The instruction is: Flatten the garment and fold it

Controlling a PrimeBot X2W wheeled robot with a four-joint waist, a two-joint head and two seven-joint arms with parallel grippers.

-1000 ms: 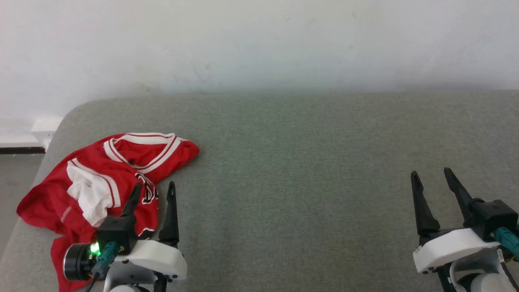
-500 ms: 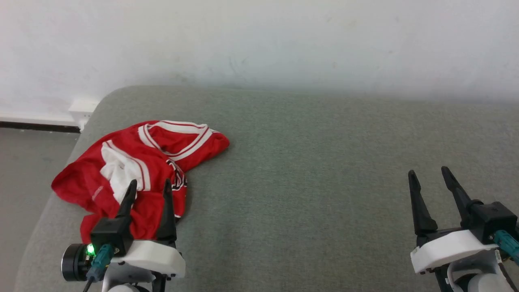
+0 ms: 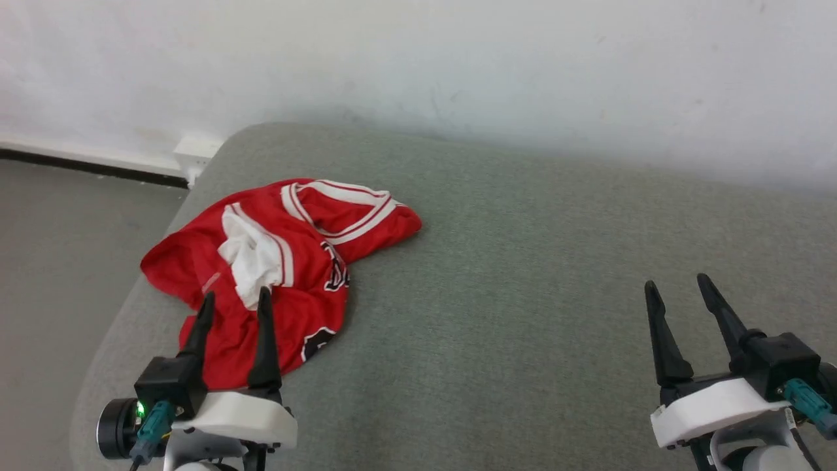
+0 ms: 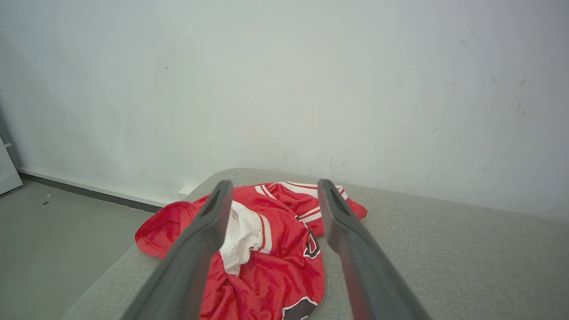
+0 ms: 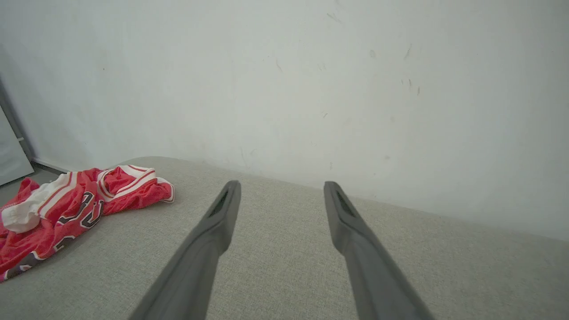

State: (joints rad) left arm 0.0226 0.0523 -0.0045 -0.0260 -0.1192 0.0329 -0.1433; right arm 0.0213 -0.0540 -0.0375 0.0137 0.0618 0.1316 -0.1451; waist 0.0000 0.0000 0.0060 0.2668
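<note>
The garment [image 3: 288,261] is a red jersey with white sleeve, striped trim and black lettering. It lies crumpled in a heap at the left end of a grey-green cushioned surface [image 3: 523,261]. My left gripper [image 3: 235,297] hovers just in front of the heap, open and holding nothing, its fingers pointing at the cloth. In the left wrist view the garment [image 4: 275,249] shows between and beyond the two spread fingers. My right gripper [image 3: 677,284] stands open far to the right over bare fabric. The right wrist view has the garment [image 5: 66,209] at its left edge.
A white wall [image 3: 458,65] rises right behind the surface. The surface's rounded left edge [image 3: 131,307] drops to a grey floor [image 3: 59,261], with a dark baseboard [image 3: 85,167] along the wall. Bare cushion stretches between the two grippers.
The whole head view has swung left, so the garment now sits further right and higher in it. Both grippers stay open, and the jersey keeps its shape.
</note>
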